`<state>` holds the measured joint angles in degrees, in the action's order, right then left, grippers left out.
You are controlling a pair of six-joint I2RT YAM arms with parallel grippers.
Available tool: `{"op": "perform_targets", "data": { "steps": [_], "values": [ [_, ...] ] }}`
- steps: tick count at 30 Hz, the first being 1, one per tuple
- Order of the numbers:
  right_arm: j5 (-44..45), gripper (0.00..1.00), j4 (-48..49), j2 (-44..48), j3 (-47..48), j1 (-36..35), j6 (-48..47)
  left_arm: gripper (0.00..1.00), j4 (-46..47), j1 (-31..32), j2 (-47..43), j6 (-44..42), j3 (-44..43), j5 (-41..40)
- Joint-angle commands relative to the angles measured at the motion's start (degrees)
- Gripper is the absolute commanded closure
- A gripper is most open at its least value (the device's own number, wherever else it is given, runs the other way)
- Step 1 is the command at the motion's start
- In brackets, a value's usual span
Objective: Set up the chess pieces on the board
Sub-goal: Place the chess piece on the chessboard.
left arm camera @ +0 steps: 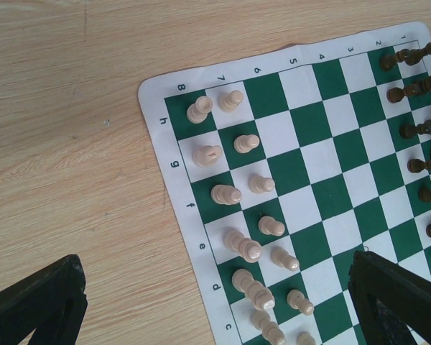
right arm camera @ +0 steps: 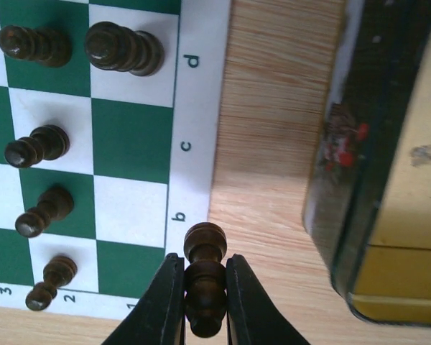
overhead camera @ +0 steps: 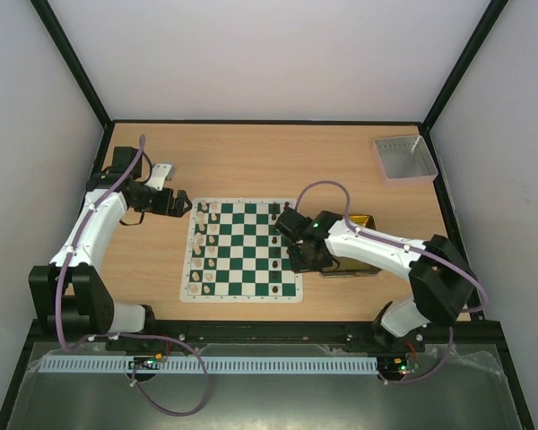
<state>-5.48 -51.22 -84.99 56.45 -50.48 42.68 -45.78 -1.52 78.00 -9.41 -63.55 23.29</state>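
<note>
dark brown chess piece (right arm camera: 205, 243) sits pinched between the right end effector (right arm camera: 204, 262) jaws

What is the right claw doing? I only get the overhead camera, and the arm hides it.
Observer: In the right wrist view, the right gripper is shut on a dark brown chess piece, its base poking out in front.
Operator: Whereabouts is that?
Observer: At the white border of the board, beside letter b; the edge squares by b and c are bare.
Operator: And what is next to it?
Observer: A gold tin; its side wall is dark, with a small red picture printed on it.
</note>
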Motion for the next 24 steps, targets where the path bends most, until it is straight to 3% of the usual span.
{"op": "perform_targets", "data": {
  "steps": [1, 24],
  "values": [
    [-1.37, 0.91, 3.8, -3.44, 0.8, -0.73, -0.33, 0.01, -0.51, 0.2, -0.43, 0.44, 0.09, -0.55],
    [0.28, 0.9, 5.69, -12.5, 7.13, -1.39, -2.22, 0.01, 0.87, -1.65, -3.5, 1.23, 0.89, -3.08]
  ]
}}
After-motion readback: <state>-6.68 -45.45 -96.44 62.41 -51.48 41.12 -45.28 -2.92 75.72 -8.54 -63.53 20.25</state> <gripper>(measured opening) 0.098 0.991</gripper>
